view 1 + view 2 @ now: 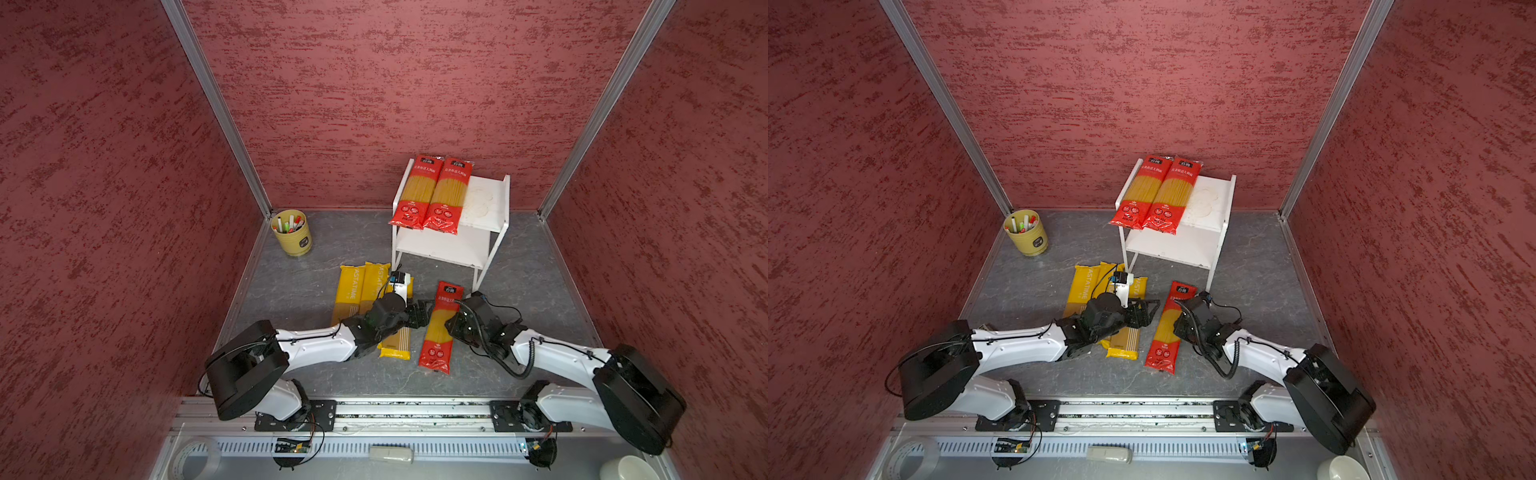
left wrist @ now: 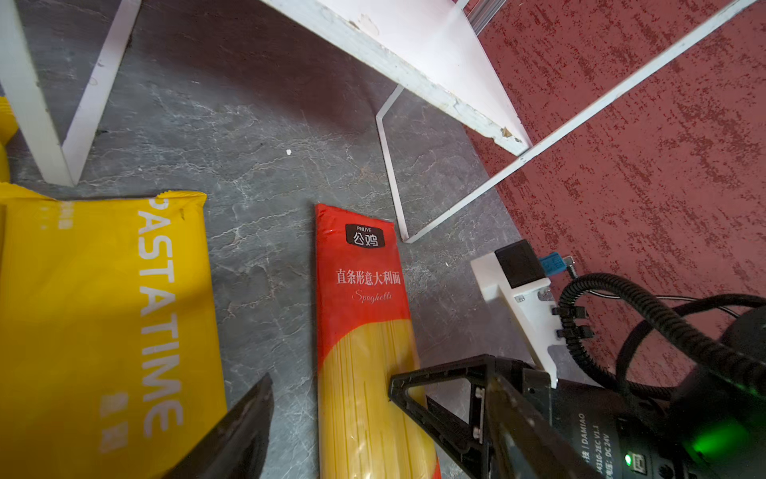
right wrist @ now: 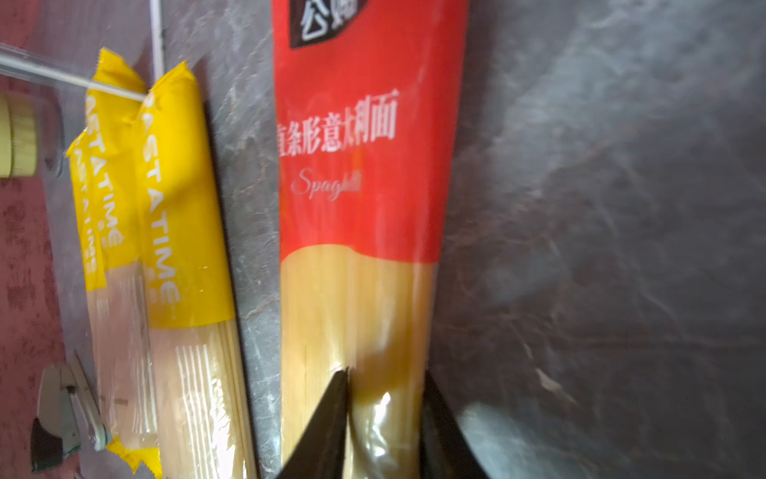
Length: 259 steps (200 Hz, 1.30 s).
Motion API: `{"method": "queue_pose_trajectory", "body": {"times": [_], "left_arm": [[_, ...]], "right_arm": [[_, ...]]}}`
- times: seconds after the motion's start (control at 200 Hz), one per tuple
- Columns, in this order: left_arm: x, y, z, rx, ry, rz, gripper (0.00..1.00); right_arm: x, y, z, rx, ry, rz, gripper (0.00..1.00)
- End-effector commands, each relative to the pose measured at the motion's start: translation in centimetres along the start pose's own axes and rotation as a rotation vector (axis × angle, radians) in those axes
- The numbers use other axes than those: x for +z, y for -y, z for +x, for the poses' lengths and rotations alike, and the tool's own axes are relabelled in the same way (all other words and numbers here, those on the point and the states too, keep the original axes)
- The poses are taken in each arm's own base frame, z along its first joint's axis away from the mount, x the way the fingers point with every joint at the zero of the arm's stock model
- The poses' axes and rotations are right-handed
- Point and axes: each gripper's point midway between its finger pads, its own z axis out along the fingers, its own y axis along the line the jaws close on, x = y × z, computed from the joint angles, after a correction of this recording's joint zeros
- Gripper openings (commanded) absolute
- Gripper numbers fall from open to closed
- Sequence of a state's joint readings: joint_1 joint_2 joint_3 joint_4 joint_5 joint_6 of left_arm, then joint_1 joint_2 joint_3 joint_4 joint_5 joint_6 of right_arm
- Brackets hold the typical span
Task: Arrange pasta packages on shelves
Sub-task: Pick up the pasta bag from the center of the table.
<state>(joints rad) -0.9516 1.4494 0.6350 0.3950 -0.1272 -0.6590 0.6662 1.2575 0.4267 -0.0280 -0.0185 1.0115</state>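
Three yellow bags [image 1: 357,291] half-hidden behind open left claw [image 2: 330,378]; right claw [image 3: 385,373] grips red bag [image 3: 360,207].

The back wall [image 1: 415,83] at twelve o'clock and the side walls [image 1: 83,208] at nine and three are deep red with a rough, streaked texture. Slanting aluminium corner posts [image 1: 216,108] join them. The floor [image 1: 299,286] is dark grey and marbled, under soft, even light. A yellow cup of markers [image 1: 297,241] stands in the ten o'clock corner. An aluminium rail [image 1: 415,409] runs along six o'clock, with a tape roll [image 1: 183,451] at seven and a white bowl [image 1: 609,471] at five.
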Motion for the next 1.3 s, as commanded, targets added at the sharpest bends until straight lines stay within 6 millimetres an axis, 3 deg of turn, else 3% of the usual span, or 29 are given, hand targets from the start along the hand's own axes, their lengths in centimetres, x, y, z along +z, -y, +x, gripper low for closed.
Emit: {"method": "queue_pose_trajectory", "body": {"times": [0.0,0.466,0.857,1.112,1.293], "left_arm": [[-0.5,0.5,-1.1,-0.011,0.012,0.011,0.8],[-3.2,-2.8,-4.4,-0.027,0.048,-0.027,0.8],[-6.7,-5.3,-7.4,-0.123,0.051,0.127,0.76],[-9.9,-6.7,-9.7,-0.103,0.092,0.134,0.78],[-10.9,-6.9,-10.8,-0.15,0.112,0.187,0.79]], "right_arm": [[-0.2,-3.0,-0.3,0.01,0.01,-0.137,0.21],[-5.6,-11.3,-0.8,-0.032,0.042,-0.446,0.13],[-7.0,-17.0,0.7,-0.244,0.074,-0.624,0.07],[-7.9,-17.7,0.8,-0.392,0.164,-0.632,0.05],[-9.5,-18.3,0.7,-0.478,0.236,-0.692,0.04]]}}
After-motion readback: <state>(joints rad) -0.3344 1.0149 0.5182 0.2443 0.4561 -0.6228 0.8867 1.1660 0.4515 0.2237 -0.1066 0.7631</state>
